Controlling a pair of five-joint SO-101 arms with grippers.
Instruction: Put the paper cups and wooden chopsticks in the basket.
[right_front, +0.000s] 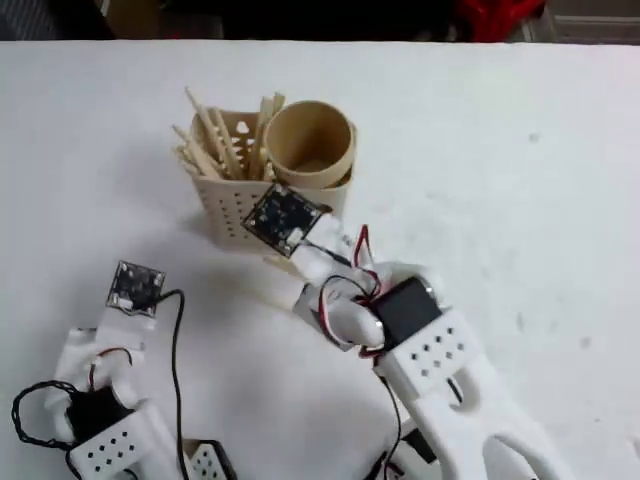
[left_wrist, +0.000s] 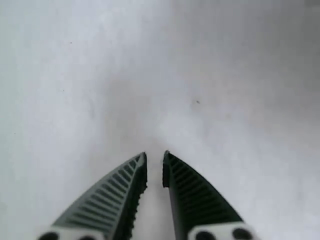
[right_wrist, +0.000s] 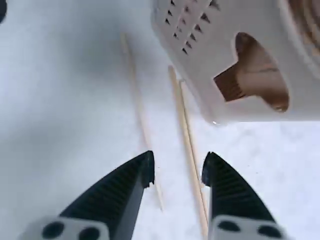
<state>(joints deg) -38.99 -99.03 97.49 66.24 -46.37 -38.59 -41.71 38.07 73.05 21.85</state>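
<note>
A white perforated basket (right_front: 232, 205) stands at the middle of the table, holding several wooden chopsticks (right_front: 210, 145) and a brown paper cup (right_front: 310, 145). My right arm (right_front: 410, 320) comes in from the near right and ends at the basket's front. In the right wrist view, my right gripper (right_wrist: 177, 167) is open just above the table beside the basket (right_wrist: 215, 60). Two chopsticks lie between its fingers and a thinner chopstick (right_wrist: 139, 115) runs past one fingertip. My left gripper (left_wrist: 154, 165) is nearly shut over bare table, holding nothing.
My left arm (right_front: 110, 400) sits folded at the near left corner with its black cable looping beside it. White tabletop (right_front: 520, 180) stretches right of the basket and behind it. Dark and red items lie beyond the far edge.
</note>
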